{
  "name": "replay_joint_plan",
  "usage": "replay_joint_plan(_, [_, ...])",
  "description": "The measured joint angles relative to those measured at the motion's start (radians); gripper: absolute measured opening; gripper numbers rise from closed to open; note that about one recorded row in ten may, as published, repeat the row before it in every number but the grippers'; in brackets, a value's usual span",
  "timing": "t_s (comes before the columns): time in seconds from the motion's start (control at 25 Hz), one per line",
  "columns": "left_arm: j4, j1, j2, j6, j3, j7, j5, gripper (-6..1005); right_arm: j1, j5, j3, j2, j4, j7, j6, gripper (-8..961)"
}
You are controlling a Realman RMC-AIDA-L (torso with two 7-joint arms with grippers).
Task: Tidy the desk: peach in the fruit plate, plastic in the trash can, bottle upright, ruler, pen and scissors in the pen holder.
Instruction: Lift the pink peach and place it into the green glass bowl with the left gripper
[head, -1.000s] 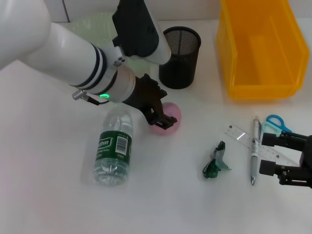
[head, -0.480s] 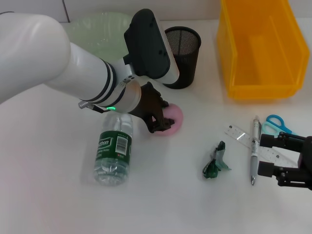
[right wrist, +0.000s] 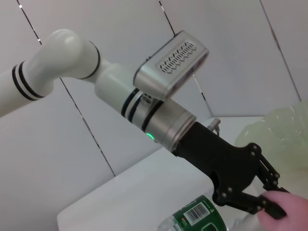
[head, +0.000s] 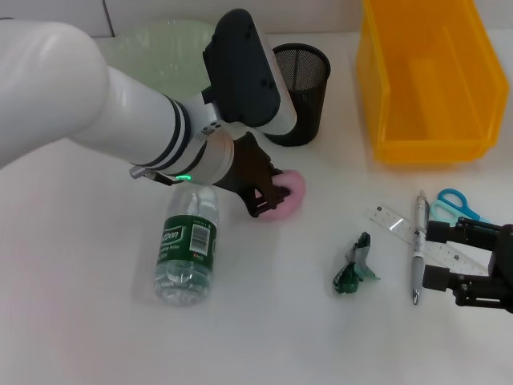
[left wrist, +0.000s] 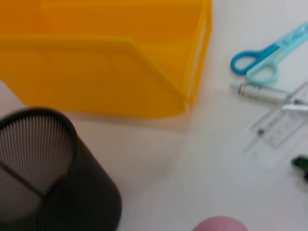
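peach 1 | bottle 1 | pen 1 | ruler 1 | scissors 1

The left arm spans the worktop from the left edge toward the centre, blocking overhead access to the fruit plate at the far edge. The left gripper sits at the peach, with the pen holder close behind and the lying bottle just beside it.

The trash can fills the far right corner. The plastic lies in open worktop, clear on all sides.

Near the right edge, ruler, pen and scissors crowd together; the right gripper stands immediately beside them.

The near left area offers free passage.
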Motion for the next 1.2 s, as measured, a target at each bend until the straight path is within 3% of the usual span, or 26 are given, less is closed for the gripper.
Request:
replay_joint_plan(0.04, [0.000, 0.000, 0.000, 0.000, 0.000, 0.000, 0.000, 247, 0.000, 0.000, 0.000, 0.000, 0.000, 0.000, 0.000, 828])
replay_joint_plan(0.08, [0.090, 0.040, 0.002, 0.021, -0.023, -0.007, -0.004, 242, -0.001, 0.000, 0.001, 0.000, 0.000, 0.000, 0.000, 828])
replay_joint_plan(0.24, [0.211, 0.095, 0.007, 0.063, -0.096, -0.006, -0.005, 222, -0.002, 0.000, 0.003, 0.000, 0.000, 0.000, 0.000, 828])
replay_joint_plan(0.28, [0.290, 0.130, 0.008, 0.091, -0.201, 0.003, -0.005, 217, -0.003, 0.000, 0.003, 0.000, 0.000, 0.000, 0.000, 828])
replay_joint_plan(0.44, [0.310, 0.140, 0.009, 0.075, -0.285, 0.009, -0.003, 181, -0.004, 0.000, 0.003, 0.002, -0.001, -0.001, 0.000, 828])
replay_joint_plan(0.48, [0.280, 0.140, 0.009, -0.006, -0.365, 0.010, 0.002, 172, -0.003, 0.001, 0.002, 0.003, 0.000, -0.001, 0.000, 828])
replay_joint_plan(0.64, [0.188, 0.120, 0.009, -0.139, -0.421, 0.004, 0.004, 120, 0.000, 0.001, 0.002, 0.006, 0.000, -0.002, 0.000, 828])
replay_joint_plan(0.68, [0.058, 0.067, 0.009, -0.222, -0.490, -0.012, 0.005, 116, 0.002, 0.001, 0.002, 0.008, 0.000, -0.002, 0.000, 828])
replay_joint_plan(0.72, [0.058, 0.067, 0.009, -0.222, -0.490, -0.012, 0.005, 113, 0.002, 0.001, 0.002, 0.008, 0.000, -0.002, 0.000, 828])
replay_joint_plan(0.84, [-0.109, 0.000, 0.010, -0.282, -0.567, -0.025, 0.007, 120, 0.005, 0.005, 0.002, 0.010, 0.008, -0.002, 0.000, 828])
replay_joint_plan(1.2, [-0.098, 0.033, 0.009, -0.334, -0.566, -0.029, 0.001, 255, 0.027, 0.006, 0.001, 0.011, 0.030, -0.002, 0.000, 828])
